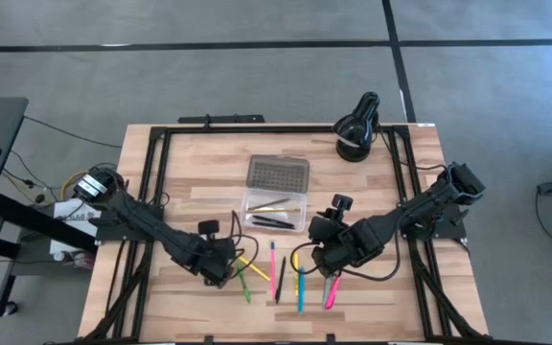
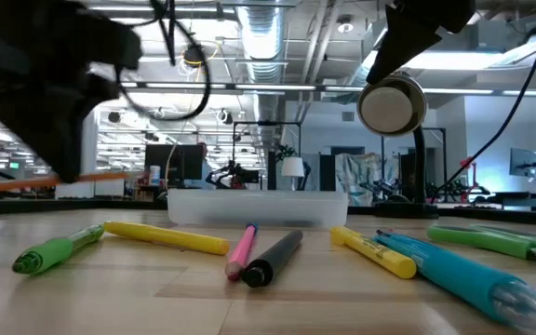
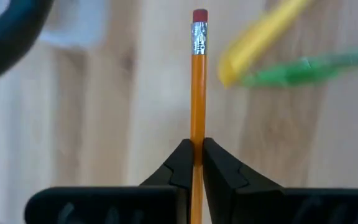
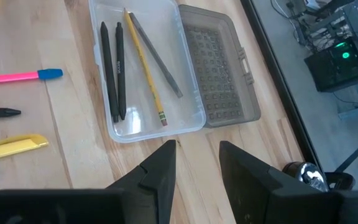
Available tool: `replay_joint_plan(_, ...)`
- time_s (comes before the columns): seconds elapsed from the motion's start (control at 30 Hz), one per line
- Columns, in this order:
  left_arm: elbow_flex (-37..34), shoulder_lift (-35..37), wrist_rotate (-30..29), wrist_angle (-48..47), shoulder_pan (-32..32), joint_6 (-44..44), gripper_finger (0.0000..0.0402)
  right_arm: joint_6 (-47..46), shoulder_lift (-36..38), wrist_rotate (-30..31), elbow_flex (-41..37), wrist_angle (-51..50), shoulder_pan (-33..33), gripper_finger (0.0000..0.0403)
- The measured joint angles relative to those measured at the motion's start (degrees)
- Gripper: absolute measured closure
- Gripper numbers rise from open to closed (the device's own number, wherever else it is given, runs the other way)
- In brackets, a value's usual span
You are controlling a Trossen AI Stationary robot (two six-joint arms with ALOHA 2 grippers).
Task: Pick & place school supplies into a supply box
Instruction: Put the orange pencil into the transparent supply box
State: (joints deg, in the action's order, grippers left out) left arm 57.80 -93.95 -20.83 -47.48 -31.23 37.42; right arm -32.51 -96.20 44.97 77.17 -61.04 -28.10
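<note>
Orange pencil (image 3: pixel 197 93) between left jaws (clamped)

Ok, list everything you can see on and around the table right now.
box: one, clear with grey lid open, table middle
pens in box: two, black
pencils in box: two, yellow and grey
loose markers: two yellow, one green, one blue, table front
loose pens: two pink, one black, table front
held pencil: one, orange, in left gripper
lamp: one, black, back right
left gripper: shut, front left
right gripper: open, empty, before the box
</note>
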Motion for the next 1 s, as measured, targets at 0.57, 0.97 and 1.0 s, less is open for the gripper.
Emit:
replay_joint_plan(0.57,8.07,0.13,-10.82,12.12,16.16,-16.59,0.0391,0.00,0.00,0.00,0.00,0.22,-0.01,0.0285)
replay_joint_plan(0.97,7.95,-0.13,0.39,27.67,29.76,-23.80,0.0391,-0.02,0.00,-1.63,0.00,-0.51,-0.28,0.0285)
replay_joint_plan(1.0,7.88,-0.58,1.18,28.52,30.20,-24.28,0.0391,-0.02,0.00,-1.62,0.00,-0.60,-0.44,0.0285)
